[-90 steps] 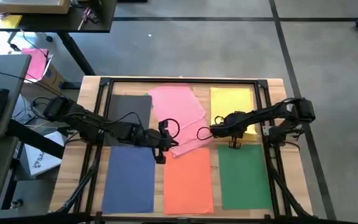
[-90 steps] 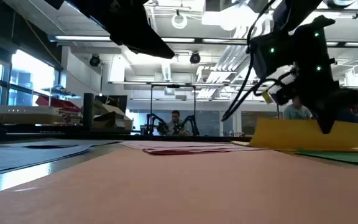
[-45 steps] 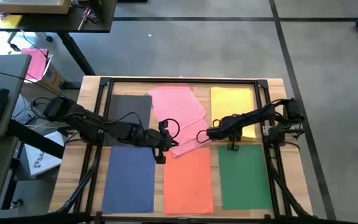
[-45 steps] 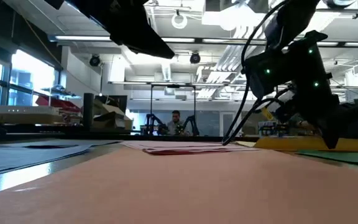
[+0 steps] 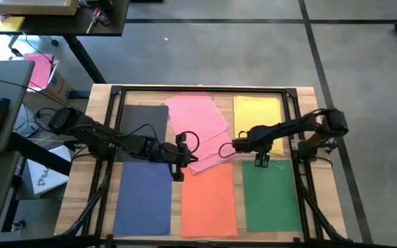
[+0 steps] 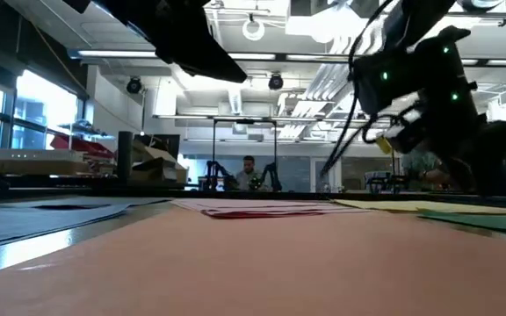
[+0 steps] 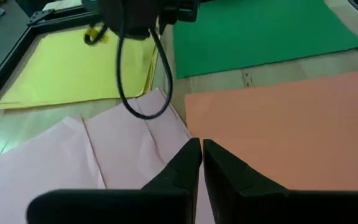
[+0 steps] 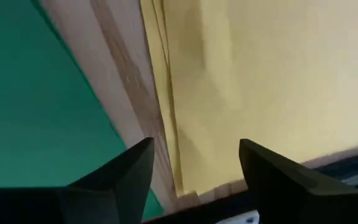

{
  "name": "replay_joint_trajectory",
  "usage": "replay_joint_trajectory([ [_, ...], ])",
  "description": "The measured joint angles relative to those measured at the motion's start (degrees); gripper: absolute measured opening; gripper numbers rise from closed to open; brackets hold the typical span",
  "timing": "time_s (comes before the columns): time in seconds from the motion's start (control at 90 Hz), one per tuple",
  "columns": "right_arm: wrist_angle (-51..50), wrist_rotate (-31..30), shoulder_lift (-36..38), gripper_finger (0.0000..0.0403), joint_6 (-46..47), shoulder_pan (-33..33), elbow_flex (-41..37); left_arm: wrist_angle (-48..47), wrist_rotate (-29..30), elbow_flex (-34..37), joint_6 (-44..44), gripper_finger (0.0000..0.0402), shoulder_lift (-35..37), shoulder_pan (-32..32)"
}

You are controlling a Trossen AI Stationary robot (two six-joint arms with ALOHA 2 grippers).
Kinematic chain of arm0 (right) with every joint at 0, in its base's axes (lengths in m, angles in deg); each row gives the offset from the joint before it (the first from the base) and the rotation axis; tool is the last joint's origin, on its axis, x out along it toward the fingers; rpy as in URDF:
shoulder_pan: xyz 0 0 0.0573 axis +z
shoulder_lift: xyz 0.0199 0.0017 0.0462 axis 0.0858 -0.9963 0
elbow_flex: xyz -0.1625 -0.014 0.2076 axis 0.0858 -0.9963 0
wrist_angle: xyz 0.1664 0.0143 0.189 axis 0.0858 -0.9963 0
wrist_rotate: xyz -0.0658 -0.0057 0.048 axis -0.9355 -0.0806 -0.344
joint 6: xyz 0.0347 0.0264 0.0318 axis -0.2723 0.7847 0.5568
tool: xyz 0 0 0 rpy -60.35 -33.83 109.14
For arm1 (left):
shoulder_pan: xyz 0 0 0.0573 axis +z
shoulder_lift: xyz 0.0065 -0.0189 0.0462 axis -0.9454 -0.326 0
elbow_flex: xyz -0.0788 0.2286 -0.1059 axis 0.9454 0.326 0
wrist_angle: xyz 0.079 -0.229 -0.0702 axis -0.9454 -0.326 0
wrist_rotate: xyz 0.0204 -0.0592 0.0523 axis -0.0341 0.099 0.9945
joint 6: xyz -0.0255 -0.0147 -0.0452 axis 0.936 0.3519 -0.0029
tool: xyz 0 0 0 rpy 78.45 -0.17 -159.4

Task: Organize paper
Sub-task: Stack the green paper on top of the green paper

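Six coloured sheets lie on the wooden table (image 5: 307, 96), placed here by the pink sheet (image 5: 197, 124) at the middle. Going left to right: the dark grey sheet (image 5: 143, 120) lies just left of it, with the blue sheet (image 5: 143, 196) below that; the orange sheet (image 5: 209, 200) sits directly below the pink one, their edges overlapping; the yellow sheet (image 5: 257, 114) is just right, with the green sheet (image 5: 271, 193) below it.

The left gripper (image 7: 201, 157) hovers above the pink sheet's lower corner, its fingers pressed together, holding nothing. The right gripper (image 5: 259, 153) hovers right of the pink sheet, over the gap between yellow and green, fingers spread wide and holding nothing.

Risks, as I judge them: the pink sheet sits skewed, and dragging it could crease it or shift the orange one beneath. The yellow stack shows doubled edges, so a grab there might lift only one leaf.

The left fingers grip no paper.
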Motion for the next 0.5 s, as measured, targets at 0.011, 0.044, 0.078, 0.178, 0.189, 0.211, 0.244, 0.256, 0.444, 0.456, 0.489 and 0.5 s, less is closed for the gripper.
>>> replay_joint_trajectory([
  [0.011, 0.7, 0.0, 0.5, 0.0219, -0.2, 0.0, 0.0, 0.0, 0.1, 0.0, 1.0, 0.0007, 0.0, 0.0],
  [0.044, 3.5, 0.0, 2.1, 0.0216, -1.0, -0.1, 0.0, -0.4, 0.5, 0.0, 3.9, 0.0007, 0.0, 0.1],
  [0.078, 7.1, 0.1, 3.6, 0.0214, -2.0, -0.4, 0.0, -1.3, 1.1, 0.0, 6.7, 0.0007, 0.1, 0.4],
  [0.178, 19.1, 0.3, 7.4, 0.0203, -4.3, -2.9, 0.0, -8.8, 2.7, 0.0, 14.6, 0.0007, 0.7, 2.2],
  [0.189, 20.6, 0.3, 7.6, 0.0202, -4.5, -3.2, 0.0, -9.8, 2.7, 0.0, 15.3, 0.0007, 0.8, 2.5],
  [0.211, 23.4, 0.4, 7.9, 0.0200, -5.0, -3.9, 0.0, -12.1, 2.7, 0.0, 16.7, 0.0007, 0.8, 3.1],
  [0.244, 27.2, 1.3, 8.1, 0.0197, -5.9, -4.8, 0.0, -15.5, 2.6, 0.0, 18.5, 0.0007, 0.8, 4.2],
  [0.256, 28.2, 1.8, 8.1, 0.0196, -6.4, -5.1, 0.0, -16.4, 2.6, 0.0, 19.0, 0.0007, 0.8, 4.6],
  [0.444, 34.8, 10.3, 4.3, 0.0185, -15.3, -5.1, 0.0, -19.9, 1.0, 1.2, 18.4, 0.0007, 0.8, 13.4],
  [0.456, 34.8, 10.7, 4.0, 0.0185, -15.5, -4.8, 0.0, -19.5, 0.7, 1.4, 18.0, 0.0007, 0.8, 14.2],
  [0.489, 35.0, 12.0, 2.8, 0.0182, -16.1, -4.2, 0.0, -18.4, -0.4, 2.0, 16.5, 0.0007, 0.8, 16.6],
  [0.5, 35.0, 12.4, 2.4, 0.0181, -16.2, -4.0, 0.0, -18.0, -0.9, 2.1, 15.9, 0.0007, 0.7, 17.4],
])
